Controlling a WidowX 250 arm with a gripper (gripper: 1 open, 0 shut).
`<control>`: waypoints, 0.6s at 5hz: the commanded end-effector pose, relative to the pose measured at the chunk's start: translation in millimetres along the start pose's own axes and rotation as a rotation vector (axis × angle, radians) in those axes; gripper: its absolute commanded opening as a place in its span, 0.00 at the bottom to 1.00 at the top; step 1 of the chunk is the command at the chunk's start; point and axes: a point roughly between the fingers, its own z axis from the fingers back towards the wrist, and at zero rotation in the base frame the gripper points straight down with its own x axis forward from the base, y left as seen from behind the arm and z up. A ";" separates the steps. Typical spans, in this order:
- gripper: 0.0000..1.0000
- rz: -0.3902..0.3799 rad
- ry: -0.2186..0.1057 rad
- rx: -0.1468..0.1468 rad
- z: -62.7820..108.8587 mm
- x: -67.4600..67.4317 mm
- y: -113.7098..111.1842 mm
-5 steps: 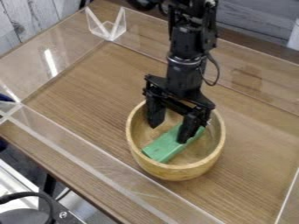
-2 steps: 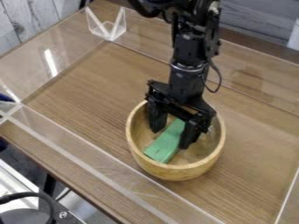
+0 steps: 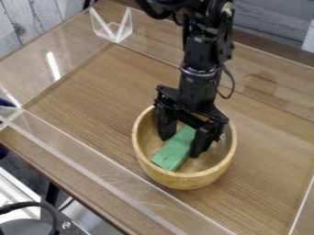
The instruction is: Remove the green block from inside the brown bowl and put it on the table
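Observation:
The brown bowl (image 3: pixel 218 162) sits on the table (image 3: pixel 98 101) near its front edge. Inside it the green block (image 3: pixel 173 154) lies slanted, its upper end leaning toward the far wall. My gripper (image 3: pixel 188 135) reaches straight down into the bowl, open, with one finger on each side of the block's upper end. The black fingers (image 3: pixel 162 122) straddle the block and I cannot tell whether they touch it. The block's top end is partly hidden behind the fingers.
Low clear acrylic walls (image 3: pixel 73 156) edge the table on the front and left. A clear acrylic bracket (image 3: pixel 114 27) stands at the far left corner. Bare wood lies to the left of and behind the bowl.
The gripper has sunk a little deeper into the bowl and shifted slightly right, so its fingers now straddle the block's upper end. The block has turned in the bowl, its upper end swinging left and away.

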 end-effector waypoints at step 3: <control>1.00 -0.016 -0.061 0.009 18.3 3.6 -4.9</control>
